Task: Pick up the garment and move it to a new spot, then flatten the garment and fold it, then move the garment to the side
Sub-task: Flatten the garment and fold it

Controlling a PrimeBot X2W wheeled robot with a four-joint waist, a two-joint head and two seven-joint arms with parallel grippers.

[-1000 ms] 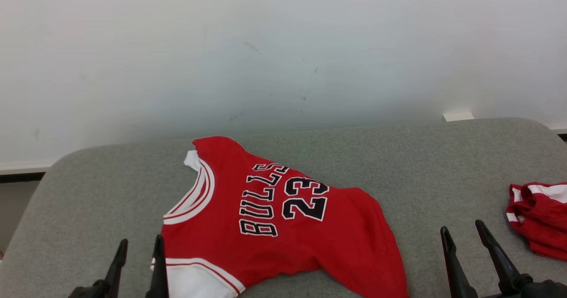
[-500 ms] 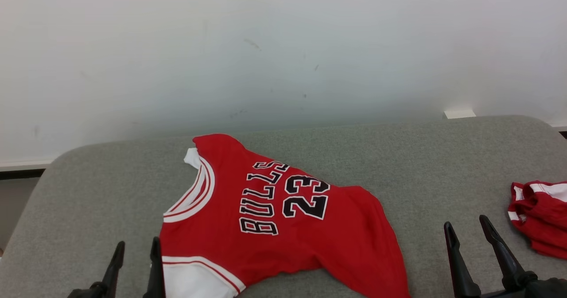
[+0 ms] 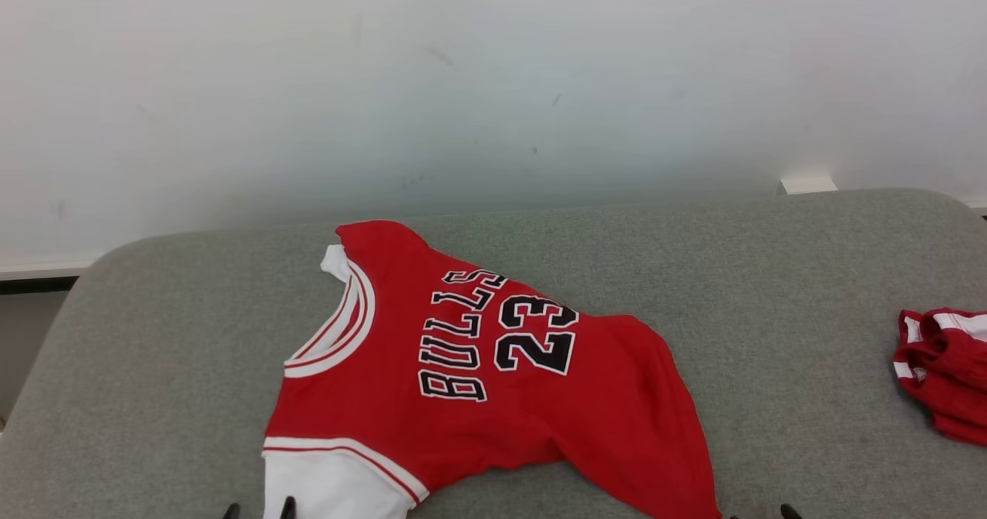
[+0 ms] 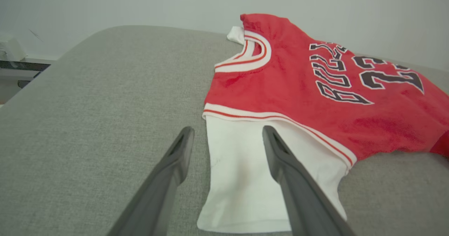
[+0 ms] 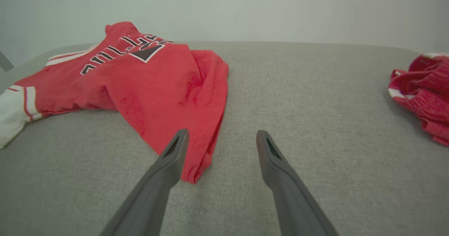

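Both arms have come down: left fingers (image 4: 175, 166), spread, straddle the jersey's (image 3: 478, 365) white sleeve (image 4: 242, 166) edge; right fingers (image 5: 172, 159), spread, sit beside its hem. Nothing is gripped yet.

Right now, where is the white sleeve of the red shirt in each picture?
Head view: white sleeve at the bottom edge, left of middle.
Left wrist view: low in the middle.
Right wrist view: at the far left edge.
Shared landmark: the black BULLS 23 lettering on the shirt.
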